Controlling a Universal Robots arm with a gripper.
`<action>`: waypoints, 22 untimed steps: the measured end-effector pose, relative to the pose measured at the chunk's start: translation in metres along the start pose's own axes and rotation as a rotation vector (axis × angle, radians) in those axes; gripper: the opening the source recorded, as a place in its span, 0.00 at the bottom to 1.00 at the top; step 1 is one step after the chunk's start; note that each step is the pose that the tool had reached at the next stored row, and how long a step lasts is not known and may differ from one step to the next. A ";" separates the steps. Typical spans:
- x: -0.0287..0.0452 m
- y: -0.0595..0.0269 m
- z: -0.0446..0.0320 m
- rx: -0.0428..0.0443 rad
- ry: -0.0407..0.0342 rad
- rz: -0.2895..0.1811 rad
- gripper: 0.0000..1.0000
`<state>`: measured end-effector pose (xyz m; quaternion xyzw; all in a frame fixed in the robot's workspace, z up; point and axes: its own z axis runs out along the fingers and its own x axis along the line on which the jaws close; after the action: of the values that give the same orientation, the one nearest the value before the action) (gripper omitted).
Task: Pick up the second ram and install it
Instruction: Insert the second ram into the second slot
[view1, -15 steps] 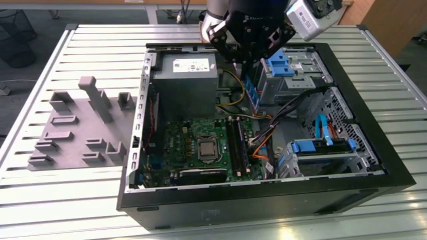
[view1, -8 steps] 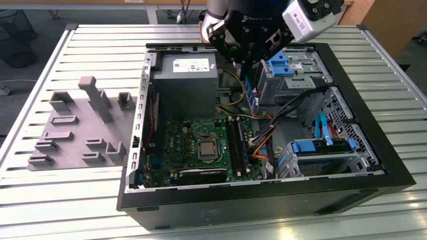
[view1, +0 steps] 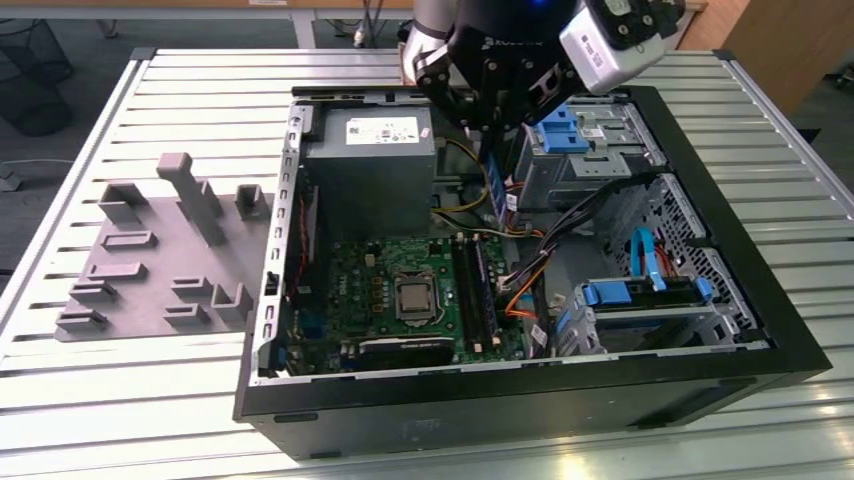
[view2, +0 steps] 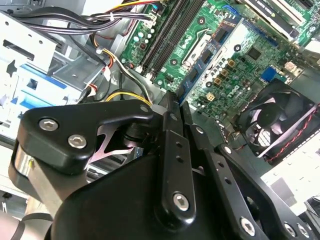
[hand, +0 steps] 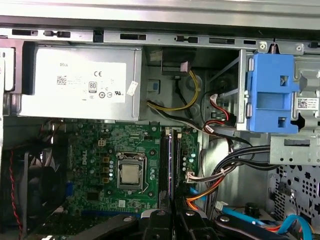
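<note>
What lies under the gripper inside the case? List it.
The gripper, shut on the second ram, hangs over the motherboard, with the long black slots below and the processor socket beside them. The gripper's body covers the slots' near ends in the first wrist view.

A slatted, pale metal table fills the exterior view, its ribs catching bright glare along the near edge. Beyond its far edge lies a grey floor, with a dark wire basket towards the exterior view's left and wooden furniture towards the right.
</note>
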<state>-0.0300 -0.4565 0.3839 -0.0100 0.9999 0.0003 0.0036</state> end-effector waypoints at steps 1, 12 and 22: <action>0.0000 0.0000 0.0012 -0.0001 0.0000 0.000 0.14; 0.0001 -0.0007 0.0138 0.0008 0.0000 0.038 0.14; 0.0003 -0.0025 0.0265 -0.0026 -0.0009 0.039 0.14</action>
<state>-0.0300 -0.4590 0.3573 0.0096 0.9999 0.0017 0.0041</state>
